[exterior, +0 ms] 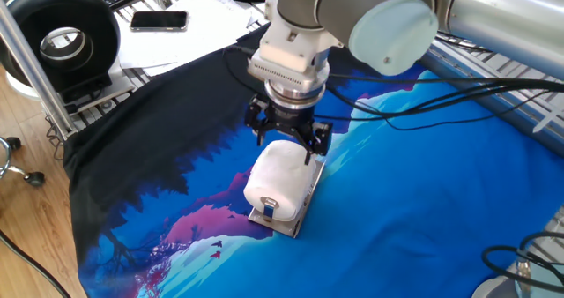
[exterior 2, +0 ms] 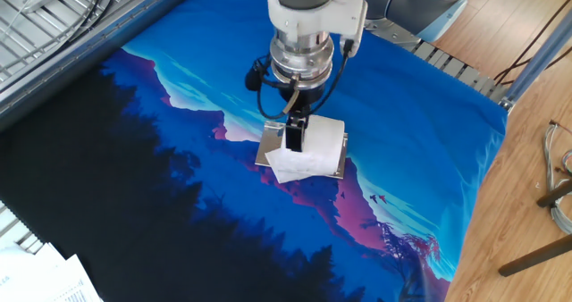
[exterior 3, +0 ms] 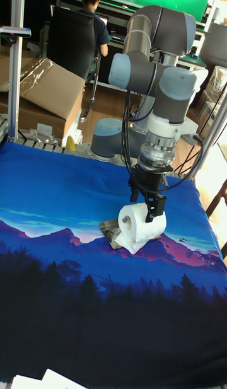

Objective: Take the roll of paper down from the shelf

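The white roll of paper (exterior: pixel 278 182) lies on its side on the shelf (exterior: pixel 298 217), a small silvery plate with a blue piece at its near end, flat on the blue printed cloth. My gripper (exterior: pixel 284 145) is open and points straight down. Its black fingers straddle the far upper part of the roll, one on each side. In the other fixed view one finger (exterior 2: pixel 292 134) stands in front of the roll (exterior 2: pixel 320 145), and the shelf (exterior 2: pixel 269 146) shows at its left. The tall fixed view shows the gripper (exterior 3: pixel 145 203) low over the roll (exterior 3: pixel 135 229), whose hollow core faces left.
A big black spool (exterior: pixel 62 33) stands behind a metal post (exterior: pixel 31 60) at the back left, with a phone (exterior: pixel 159 19) on papers near it. Cables (exterior: pixel 493 69) trail across the cloth at the right. A cardboard box (exterior 3: pixel 44 89) sits beyond the table's far edge.
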Tool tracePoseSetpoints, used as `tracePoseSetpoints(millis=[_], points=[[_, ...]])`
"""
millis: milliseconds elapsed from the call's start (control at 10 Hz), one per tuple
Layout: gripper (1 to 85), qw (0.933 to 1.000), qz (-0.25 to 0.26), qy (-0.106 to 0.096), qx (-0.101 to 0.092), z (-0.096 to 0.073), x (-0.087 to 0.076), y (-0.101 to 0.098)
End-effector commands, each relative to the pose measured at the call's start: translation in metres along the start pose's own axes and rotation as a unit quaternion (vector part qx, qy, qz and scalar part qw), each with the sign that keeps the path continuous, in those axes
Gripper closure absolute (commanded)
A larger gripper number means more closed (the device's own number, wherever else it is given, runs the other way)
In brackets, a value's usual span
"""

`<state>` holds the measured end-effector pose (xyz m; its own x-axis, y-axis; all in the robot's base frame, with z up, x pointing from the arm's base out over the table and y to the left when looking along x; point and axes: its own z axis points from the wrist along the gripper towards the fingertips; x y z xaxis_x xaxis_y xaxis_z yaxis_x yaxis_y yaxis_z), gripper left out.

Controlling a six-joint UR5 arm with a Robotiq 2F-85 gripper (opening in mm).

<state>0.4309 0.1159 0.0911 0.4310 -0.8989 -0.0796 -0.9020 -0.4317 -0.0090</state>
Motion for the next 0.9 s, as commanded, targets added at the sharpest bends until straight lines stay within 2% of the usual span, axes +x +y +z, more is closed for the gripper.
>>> tracePoseSetpoints(millis=[0, 200, 400, 500, 600, 800], points=[[0.7, 0.9984, 0.001, -0.026, -0.049, 0.007, -0.013, 0.02], [0.7, 0.9985, -0.002, -0.021, -0.05, 0.009, -0.013, 0.021], [0.7, 0.9991, -0.003, -0.019, -0.038, 0.01, -0.013, 0.015], [0.7, 0.9996, -0.01, -0.016, -0.02, 0.011, -0.012, 0.006], [0.7, 0.9998, -0.014, -0.012, -0.01, 0.011, -0.01, 0.001], [0.7, 0.9998, -0.02, -0.004, 0.001, 0.013, -0.008, -0.005]])
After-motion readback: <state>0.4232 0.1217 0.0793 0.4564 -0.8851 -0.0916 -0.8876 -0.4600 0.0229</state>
